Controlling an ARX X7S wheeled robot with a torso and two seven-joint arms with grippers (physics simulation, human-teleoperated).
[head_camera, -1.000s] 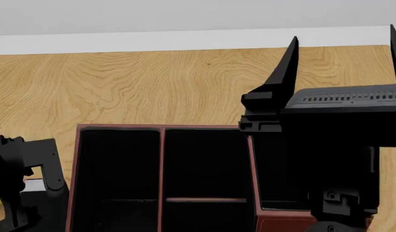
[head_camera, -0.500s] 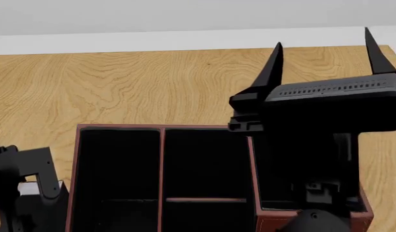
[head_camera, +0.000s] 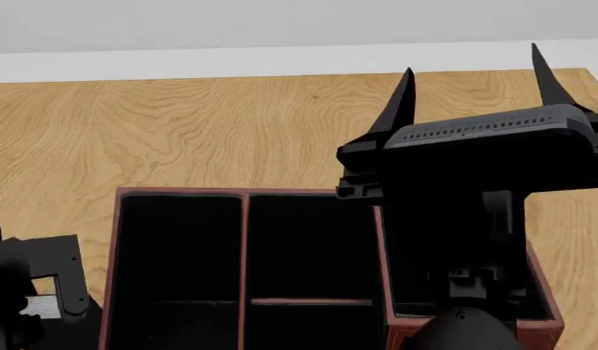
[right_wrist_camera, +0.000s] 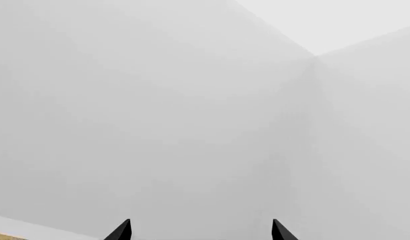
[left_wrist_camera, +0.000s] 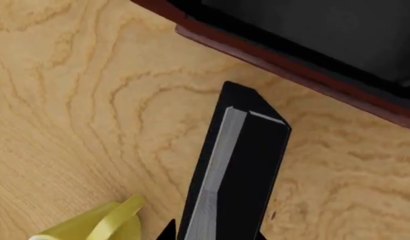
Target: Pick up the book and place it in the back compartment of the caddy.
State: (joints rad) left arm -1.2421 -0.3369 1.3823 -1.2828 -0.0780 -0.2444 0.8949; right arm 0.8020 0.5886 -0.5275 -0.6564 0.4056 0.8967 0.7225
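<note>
Book [left_wrist_camera: 235, 175], long axis toward caddy [left_wrist_camera: 292, 70]

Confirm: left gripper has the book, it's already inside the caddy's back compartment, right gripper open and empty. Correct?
Not quite. The book is not in the caddy yet: the left wrist view shows it outside the caddy's red-brown wall, above the wooden table beside the yellow mug. The rest stands: the left gripper has the book, and the right gripper is open and empty in the head view.
</note>
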